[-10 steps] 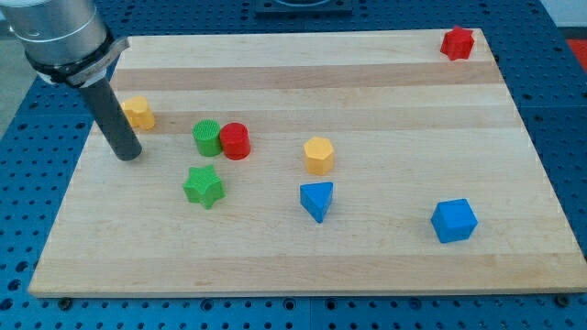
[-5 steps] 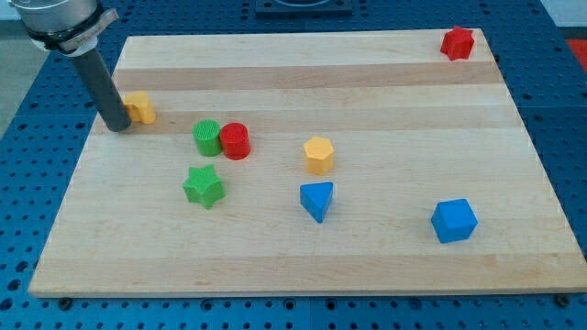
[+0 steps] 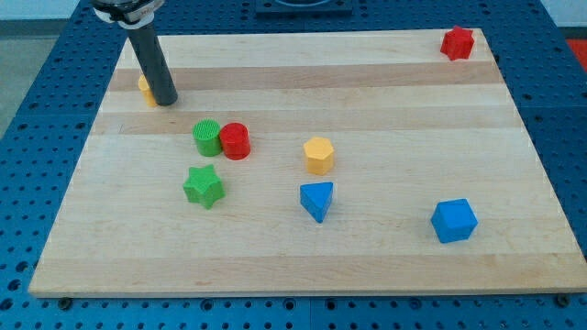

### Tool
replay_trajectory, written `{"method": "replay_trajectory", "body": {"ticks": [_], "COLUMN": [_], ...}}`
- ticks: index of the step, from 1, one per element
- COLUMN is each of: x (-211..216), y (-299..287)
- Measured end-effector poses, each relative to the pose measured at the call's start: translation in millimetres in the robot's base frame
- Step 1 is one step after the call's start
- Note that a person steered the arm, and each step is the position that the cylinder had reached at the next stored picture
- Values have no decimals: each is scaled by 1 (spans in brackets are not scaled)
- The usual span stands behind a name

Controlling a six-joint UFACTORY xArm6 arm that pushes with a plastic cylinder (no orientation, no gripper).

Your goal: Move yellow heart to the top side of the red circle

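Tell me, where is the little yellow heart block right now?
The yellow heart block sits near the board's top-left in the view, mostly hidden behind my tip, up-left of the green cylinder.

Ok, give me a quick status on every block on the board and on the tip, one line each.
my tip: down on the board, against the yellow heart's right side
yellow heart: mostly hidden behind the rod
red circle: upright, touching the green circle
green circle: upright
green star: alone
yellow hexagon: alone
blue triangle: alone
blue cube: alone
red block: top right corner
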State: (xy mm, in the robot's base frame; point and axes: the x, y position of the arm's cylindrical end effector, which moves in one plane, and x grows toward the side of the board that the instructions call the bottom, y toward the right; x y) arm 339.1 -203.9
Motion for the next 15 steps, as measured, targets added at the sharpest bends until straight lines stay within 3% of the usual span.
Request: {"method": "replay_trajectory", "body": {"ticks": [3, 5, 7, 9, 12, 15], "x": [19, -2, -22, 7, 12, 24], "y": [-101, -101, -24, 80, 84, 44]}}
